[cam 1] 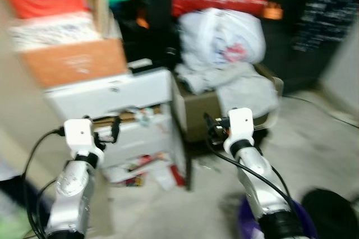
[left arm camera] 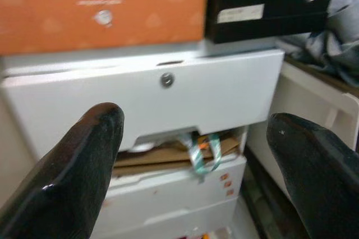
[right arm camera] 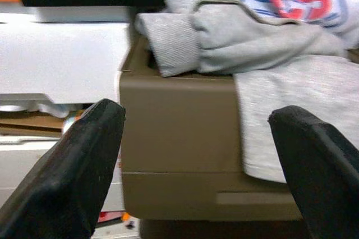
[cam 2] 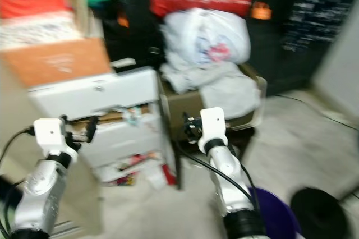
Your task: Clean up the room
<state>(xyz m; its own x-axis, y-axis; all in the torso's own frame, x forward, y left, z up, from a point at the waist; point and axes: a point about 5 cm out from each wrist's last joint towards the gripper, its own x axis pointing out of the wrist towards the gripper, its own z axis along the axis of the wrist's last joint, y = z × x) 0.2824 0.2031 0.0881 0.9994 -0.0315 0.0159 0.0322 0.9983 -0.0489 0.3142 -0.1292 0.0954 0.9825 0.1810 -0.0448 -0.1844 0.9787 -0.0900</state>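
Left wrist view looks between spread fingers (left arm camera: 73, 166) at the white cabinet (cam 1: 112, 96), papers (left arm camera: 190, 152) jutting from its half-open drawer straight ahead, nearer the empty left gripper (cam 1: 104, 132) than the open right gripper (cam 1: 216, 122).

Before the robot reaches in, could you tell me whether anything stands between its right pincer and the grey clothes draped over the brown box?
Nothing visible does. The right pincer is open, facing the brown box, with the grey clothes hanging over its rim just beyond.
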